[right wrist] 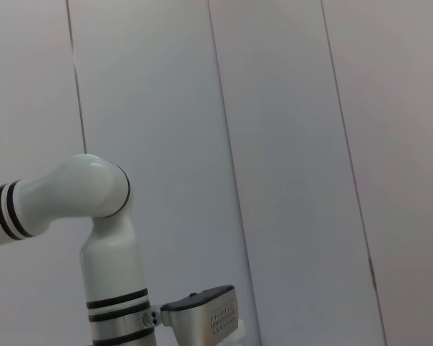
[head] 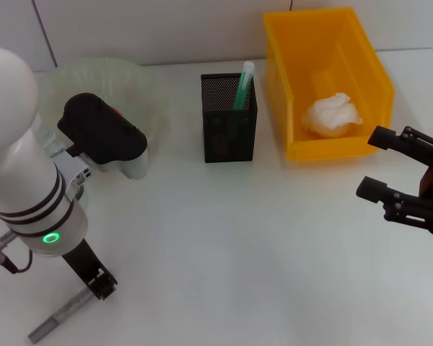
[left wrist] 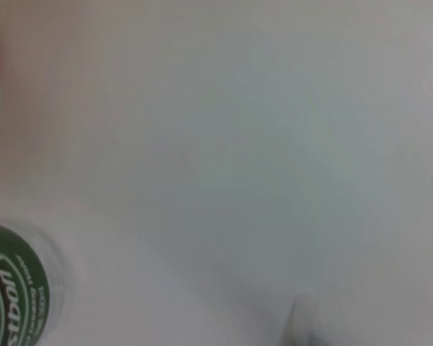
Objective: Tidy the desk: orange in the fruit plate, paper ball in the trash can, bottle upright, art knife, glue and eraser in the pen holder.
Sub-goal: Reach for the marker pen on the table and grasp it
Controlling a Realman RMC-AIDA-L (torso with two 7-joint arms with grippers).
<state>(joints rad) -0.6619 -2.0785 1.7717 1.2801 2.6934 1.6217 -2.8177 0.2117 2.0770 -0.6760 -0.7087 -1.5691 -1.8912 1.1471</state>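
Knife (head: 58, 314), grey, lies diagonally on the surface with its end at the left hand (head: 101, 282); whether that hand is spread or pressed together, I cannot tell. Right hand (head: 379, 164) hangs spread, well apart.

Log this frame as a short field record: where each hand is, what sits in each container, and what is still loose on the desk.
left hand: low over the near left of the desk; fingers not readable
right hand: open, empty, near the yellow bin's front
yellow bin: holds a paper ball
pen holder: holds a green stick-shaped item
fruit plate: partly hidden by the left arm
grey art knife: end at the left hand; whether held or loose not readable
bottle: green label close to the left wrist camera
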